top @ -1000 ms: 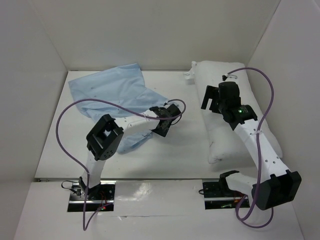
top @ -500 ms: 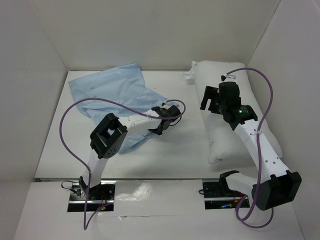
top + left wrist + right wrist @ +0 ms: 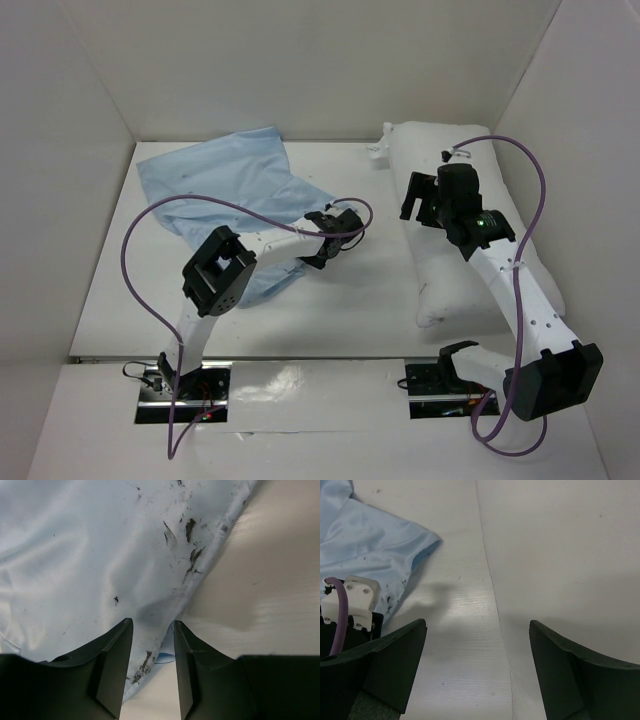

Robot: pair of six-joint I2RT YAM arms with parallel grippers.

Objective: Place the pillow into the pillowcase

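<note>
Both arm bases sit at the near edge of the flat white table (image 3: 370, 290), with a purple cable (image 3: 125, 260) looping off the left arm and another purple cable (image 3: 545, 200) arcing over the right one

Left gripper (image 3: 322, 250) reaches mid-table and is down at the near-right edge of the thin, wrinkly pale-blue fabric pillowcase (image 3: 225, 175). In the left wrist view the left gripper (image 3: 152, 625) has its two dark fingers (image 3: 117, 650) drawn fairly close on either side of the pillowcase (image 3: 75, 555) hem. Cloth bunches up into the gap, but I cannot tell whether it's actually pinched. Dark smudges and specks (image 3: 192, 527) lie along that hem, with bare table to the right of it

Right gripper (image 3: 415, 195) hovers over the plump white rectangular fabric pillow (image 3: 440, 275). Jaws are spread wide with nothing between them; right wrist view confirms, right gripper (image 3: 477, 624) over plain white surface, a pillowcase (image 3: 365, 535) corner at upper left

Pillow lies along the right side of the table, running from near-middle back to the far right corner, well apart from the pillowcase and not inside it

Pillowcase lies limp and flat on the far-left part of the table, reaching towards the back wall (image 3: 320, 60)
</note>
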